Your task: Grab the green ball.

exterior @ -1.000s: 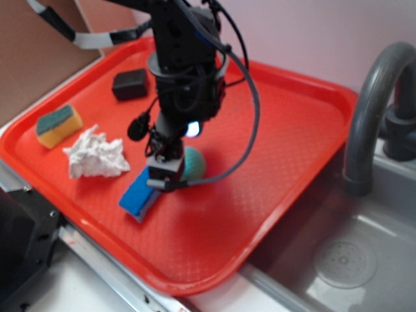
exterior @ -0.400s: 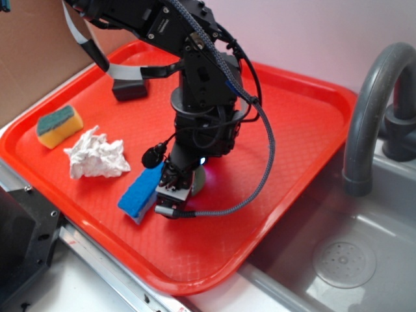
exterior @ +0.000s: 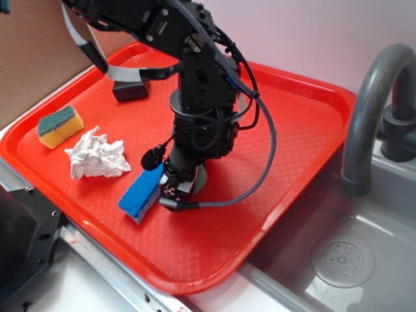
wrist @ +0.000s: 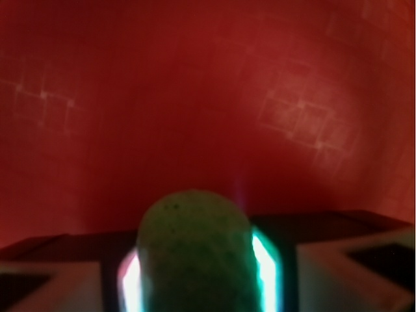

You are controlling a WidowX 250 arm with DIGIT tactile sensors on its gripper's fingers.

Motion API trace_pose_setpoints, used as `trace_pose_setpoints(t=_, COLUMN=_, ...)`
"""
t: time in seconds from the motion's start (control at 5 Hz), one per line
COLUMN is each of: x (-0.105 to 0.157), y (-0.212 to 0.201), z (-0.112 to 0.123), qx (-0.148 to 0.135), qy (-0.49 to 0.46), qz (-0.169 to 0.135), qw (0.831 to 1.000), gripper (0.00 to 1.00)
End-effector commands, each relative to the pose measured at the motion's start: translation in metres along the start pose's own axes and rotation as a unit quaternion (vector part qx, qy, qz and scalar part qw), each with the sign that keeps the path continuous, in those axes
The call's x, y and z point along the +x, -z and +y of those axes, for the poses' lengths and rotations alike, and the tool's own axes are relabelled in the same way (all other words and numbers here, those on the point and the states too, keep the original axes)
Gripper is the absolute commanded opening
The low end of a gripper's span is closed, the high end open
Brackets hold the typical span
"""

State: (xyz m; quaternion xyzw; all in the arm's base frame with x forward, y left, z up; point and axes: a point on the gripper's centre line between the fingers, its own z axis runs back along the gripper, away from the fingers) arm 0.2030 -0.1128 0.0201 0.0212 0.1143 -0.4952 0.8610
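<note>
Claw point(exterior: 175, 188) lowered onto the red tray point(exterior: 286, 130), its two fingers point(wrist: 58, 279) set either side of the green ball point(wrist: 194, 253), which fills the gap between them in the wrist view; whether the pads are pressing or only flanking it cannot be told from these pictures. From outside, only a sliver of the green ball point(exterior: 198, 177) shows behind the arm's wrist, resting on the tray just beside the blue sponge point(exterior: 141, 195), which lies at the claw's other side. Finely pitted like foam and muted green, the ball looks light and soft, likely to give under pressure and unlikely to slip; a hold across its widest part, squarely at the middle, should serve best, since a grip too high could squeeze it out downward. Farther along the tray sit a crumpled white paper point(exterior: 97, 155), a yellow sponge with a green top point(exterior: 60, 125) and a black block point(exterior: 130, 90) near the far rim. Beside the tray, a grey faucet point(exterior: 370, 110) arches over the sink point(exterior: 338, 260).
</note>
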Motion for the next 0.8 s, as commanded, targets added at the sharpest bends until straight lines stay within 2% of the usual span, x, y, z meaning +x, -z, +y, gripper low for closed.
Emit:
trace_pose_setpoints(t=0.0, x=-0.044, y=-0.092, z=0.034, qx=0.002, qy=-0.231, qz=-0.166, qw=0.959, gripper=0.0)
trace_pose_setpoints(t=0.2, x=-0.075, y=-0.134, z=0.012, qx=0.024, qy=-0.351, qz=-0.177, qw=0.919, gripper=0.0)
trace_pose_setpoints(t=0.4, x=-0.1, y=-0.178, z=0.0, qx=0.016, qy=-0.464, qz=-0.197, qw=0.864, gripper=0.0)
trace_pose_setpoints(t=0.6, x=-0.088, y=-0.176, z=0.004, qx=0.008, qy=-0.555, qz=-0.164, qw=0.815, gripper=0.0)
